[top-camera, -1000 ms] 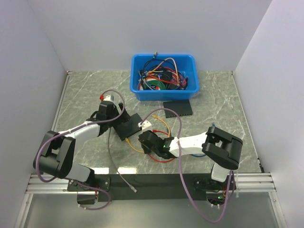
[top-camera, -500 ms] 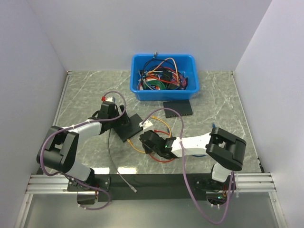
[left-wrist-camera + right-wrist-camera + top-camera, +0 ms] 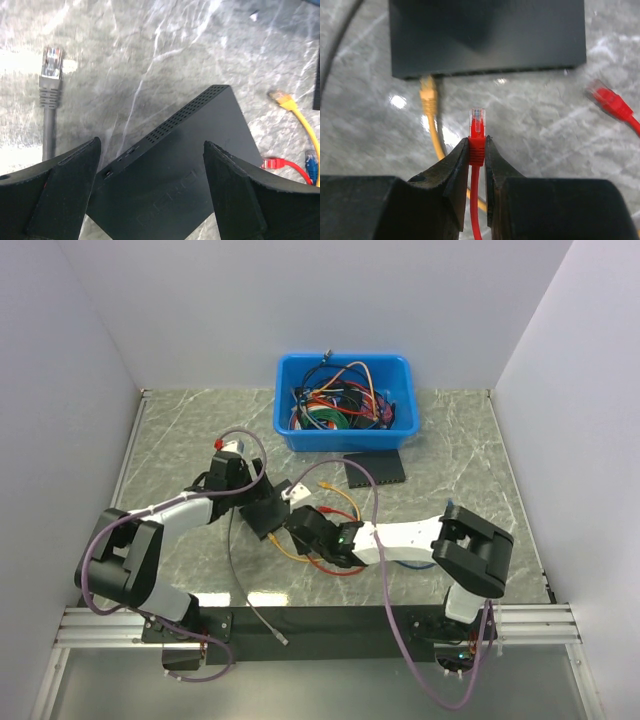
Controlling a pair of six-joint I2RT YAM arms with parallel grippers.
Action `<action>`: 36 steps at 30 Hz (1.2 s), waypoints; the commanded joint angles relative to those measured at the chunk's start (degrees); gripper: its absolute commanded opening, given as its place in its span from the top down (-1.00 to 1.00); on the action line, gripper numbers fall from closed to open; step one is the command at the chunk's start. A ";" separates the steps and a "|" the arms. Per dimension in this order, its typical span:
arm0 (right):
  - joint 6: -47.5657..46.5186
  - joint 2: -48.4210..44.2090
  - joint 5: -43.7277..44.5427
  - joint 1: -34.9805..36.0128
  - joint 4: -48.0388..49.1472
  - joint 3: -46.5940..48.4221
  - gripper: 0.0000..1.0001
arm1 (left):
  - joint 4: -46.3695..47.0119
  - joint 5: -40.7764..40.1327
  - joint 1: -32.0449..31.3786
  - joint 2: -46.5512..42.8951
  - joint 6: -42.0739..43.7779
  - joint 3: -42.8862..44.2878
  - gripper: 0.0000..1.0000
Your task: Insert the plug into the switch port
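Pinching a red plug point(image 3: 477, 122) by its boot, the right pincer point(image 3: 477, 145) points it at the black switch point(image 3: 485, 35) just ahead, apart from its near edge; a yellow plug point(image 3: 428, 95) meets that edge ahead-left. The left pincer point(image 3: 152, 146) is spread wide astride the switch; a blue plug point(image 3: 311, 162) lies far to its right

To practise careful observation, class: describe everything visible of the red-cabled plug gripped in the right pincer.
The plug has a small clear plastic tip on a red moulded boot, with a thin red cable trailing back. It points straight at the black switch's near edge, apart from it. The right pincer is shut on the boot, one finger each side. A yellow plug lies to its left, not touching it.
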 commanded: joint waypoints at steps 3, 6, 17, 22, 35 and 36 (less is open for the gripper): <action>-2.72 2.27 1.28 -0.28 -0.78 5.11 1.00 | 8.19 2.78 -0.13 -2.92 2.45 -2.44 -0.78; -3.07 4.47 1.28 -0.28 -1.66 7.05 1.00 | 10.39 4.71 -0.13 -2.57 2.62 -3.67 -0.78; -2.19 8.17 0.75 -1.33 -1.05 8.89 1.00 | 16.63 10.25 -0.13 -1.96 2.36 -6.04 -0.78; -2.28 9.48 0.75 -1.60 -1.13 10.12 1.00 | 18.47 11.57 -0.13 -0.81 0.69 -5.95 -0.79; -2.46 10.28 0.05 -2.92 -0.96 11.09 1.00 | 24.37 10.70 -0.05 4.28 -3.97 -7.36 -0.57; -2.55 10.36 -0.04 -2.92 -1.04 11.27 1.00 | 24.54 10.69 -0.05 4.54 -3.97 -7.27 -0.41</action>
